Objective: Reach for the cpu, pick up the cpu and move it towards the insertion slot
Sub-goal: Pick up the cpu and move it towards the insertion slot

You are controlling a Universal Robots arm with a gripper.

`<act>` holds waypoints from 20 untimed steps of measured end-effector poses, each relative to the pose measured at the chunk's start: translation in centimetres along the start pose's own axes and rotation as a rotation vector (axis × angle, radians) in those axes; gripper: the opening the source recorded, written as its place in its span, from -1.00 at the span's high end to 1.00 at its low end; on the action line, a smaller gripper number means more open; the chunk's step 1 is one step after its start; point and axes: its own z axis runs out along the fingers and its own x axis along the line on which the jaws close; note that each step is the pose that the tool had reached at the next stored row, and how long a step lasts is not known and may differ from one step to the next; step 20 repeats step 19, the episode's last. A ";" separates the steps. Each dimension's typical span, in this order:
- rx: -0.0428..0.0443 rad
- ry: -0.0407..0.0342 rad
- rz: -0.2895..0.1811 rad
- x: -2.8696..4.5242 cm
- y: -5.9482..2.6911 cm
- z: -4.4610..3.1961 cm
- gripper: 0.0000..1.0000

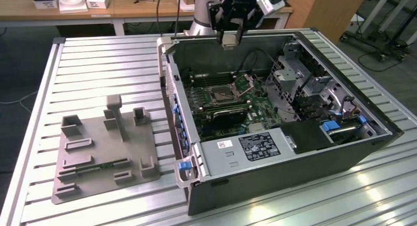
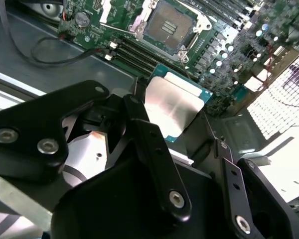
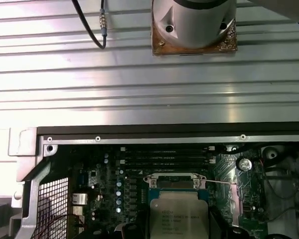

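Note:
My gripper (image 1: 229,40) hangs above the far rim of the open computer case (image 1: 364,153), shut on the cpu (image 1: 229,42). In the second wrist view the cpu (image 2: 175,107) is a square chip with a silvery top, clamped between the black fingers (image 2: 139,117) of the gripper (image 2: 172,113). In the first wrist view the cpu (image 3: 179,216) hangs just in front of the insertion slot (image 3: 175,182). The insertion slot (image 1: 218,94) is a silver-framed socket on the green board, its bracket hinged up. The cpu is well above the slot (image 2: 169,25) and apart from it.
A grey plastic tray (image 1: 130,155) with a green memory stick (image 1: 97,168) lies on the slatted metal table (image 1: 97,70) at the exterior view's left. Inside the case are memory slots (image 2: 134,55), cables (image 1: 257,57), a drive cage (image 1: 300,84) and a power supply (image 1: 257,148).

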 end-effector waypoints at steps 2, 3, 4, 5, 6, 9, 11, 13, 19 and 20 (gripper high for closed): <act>0.0004 -0.0024 0.022 0.00 0.00 0.07 -0.09; 0.0004 -0.0031 0.029 0.00 0.02 0.13 -0.09; 0.0002 -0.0035 0.032 0.01 0.14 0.20 -0.09; 0.0003 -0.0037 0.032 0.01 0.32 0.27 -0.09; 0.0003 -0.0038 0.033 0.02 0.52 0.36 -0.09; 0.0004 -0.0042 0.033 0.04 1.02 0.63 -0.09; 0.0058 -0.0045 0.033 0.05 1.15 0.78 -0.09; 0.0089 -0.0049 0.033 0.05 1.22 0.91 -0.09; 0.0092 -0.0048 0.033 0.05 1.22 1.00 -0.09; 0.0092 -0.0048 0.033 0.05 1.22 1.00 -0.09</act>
